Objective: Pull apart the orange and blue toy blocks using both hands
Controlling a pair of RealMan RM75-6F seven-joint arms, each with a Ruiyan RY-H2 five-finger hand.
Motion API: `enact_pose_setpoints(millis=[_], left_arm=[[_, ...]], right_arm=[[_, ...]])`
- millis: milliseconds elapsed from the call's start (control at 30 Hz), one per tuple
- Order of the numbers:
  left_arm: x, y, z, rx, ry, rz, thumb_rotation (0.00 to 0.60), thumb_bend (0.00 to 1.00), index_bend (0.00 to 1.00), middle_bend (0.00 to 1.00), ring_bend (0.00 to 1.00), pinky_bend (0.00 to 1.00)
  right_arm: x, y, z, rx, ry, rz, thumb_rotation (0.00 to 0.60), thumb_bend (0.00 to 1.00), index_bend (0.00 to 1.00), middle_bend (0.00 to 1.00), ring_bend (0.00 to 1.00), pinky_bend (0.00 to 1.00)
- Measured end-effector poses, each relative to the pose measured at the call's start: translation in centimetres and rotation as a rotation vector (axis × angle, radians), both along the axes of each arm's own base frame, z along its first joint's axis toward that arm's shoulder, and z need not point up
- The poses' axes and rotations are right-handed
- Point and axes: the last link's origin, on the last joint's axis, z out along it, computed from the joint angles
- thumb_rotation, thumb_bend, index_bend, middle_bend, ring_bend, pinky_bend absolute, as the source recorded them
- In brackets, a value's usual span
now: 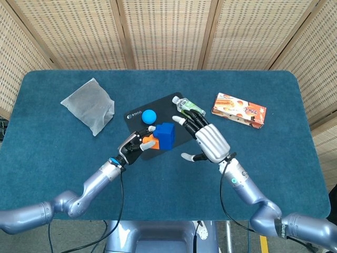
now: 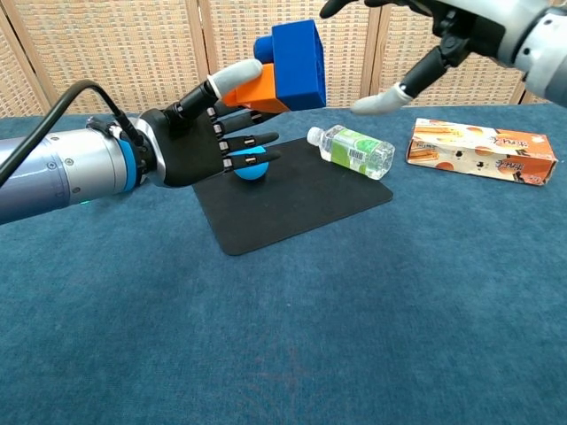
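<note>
The joined toy blocks, orange block [image 1: 148, 142] [image 2: 260, 88] and blue block [image 1: 167, 136] [image 2: 298, 65], are held up in the air over the black mat [image 1: 185, 130] [image 2: 301, 198]. My left hand [image 1: 134, 147] [image 2: 197, 144] pinches the orange end between thumb and a finger, other fingers spread. My right hand [image 1: 206, 142] [image 2: 443, 35] hovers open just right of the blue block, fingers spread, a small gap between them.
A blue ball [image 1: 150, 116] [image 2: 249, 167] lies on the mat behind the left hand. A water bottle [image 1: 189, 108] [image 2: 353, 150] lies at the mat's far right edge. An orange snack box [image 1: 239, 110] [image 2: 483, 152] sits right; a crumpled clear bag [image 1: 89, 105] lies far left.
</note>
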Motion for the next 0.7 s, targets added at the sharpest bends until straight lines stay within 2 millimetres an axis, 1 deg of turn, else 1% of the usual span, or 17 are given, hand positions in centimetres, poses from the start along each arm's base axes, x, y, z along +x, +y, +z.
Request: enact_pose_setpoints(millis=[100,200,333,400,500,700], left_arm=[[0.1,-0.1,-0.1,-0.005,-0.005,-0.001,0.6,0.31,0.52,0.52,0.0,0.0],[0.2,-0.1,-0.1,-0.009,-0.008,0.0,0.6,0.31,0.52,0.52,0.0,0.0],[0.3,-0.2,-0.2,-0.018,-0.008,0.001,0.6,0.31,0.52,0.52,0.0,0.0],[0.3,-0.4,-0.3,-0.023,-0.009,-0.001,0.6,0.31,0.52,0.52,0.0,0.0],[0.5,-0.4,-0.5,-0.028,-0.012,-0.001,0.6,0.31,0.52,0.52,0.0,0.0],[0.7,-0.6,-0.6,-0.03,-0.015,-0.007,0.6,0.31,0.52,0.52,0.0,0.0]], right_arm=[[0.7,-0.2,-0.5,-0.003,-0.008,-0.013,0.6,0.0,0.2,0.24,0.0,0.0],[1.3,-0.4,-0.9,-0.001,-0.024,-0.027,0.6,0.0,0.29,0.3,0.0,0.0],[1.8,-0.6,-1.1,-0.003,-0.053,-0.046,0.6,0.01,0.42,0.41,0.01,0.0],[1.9,-0.7,-1.2,0.003,-0.066,-0.057,0.6,0.04,0.49,0.46,0.03,0.0],[1.9,-0.8,-1.3,0.014,-0.078,-0.066,0.6,0.15,0.55,0.51,0.07,0.0],[1.7,-0.9,-1.2,0.027,-0.096,-0.079,0.6,0.3,0.59,0.55,0.1,0.0]])
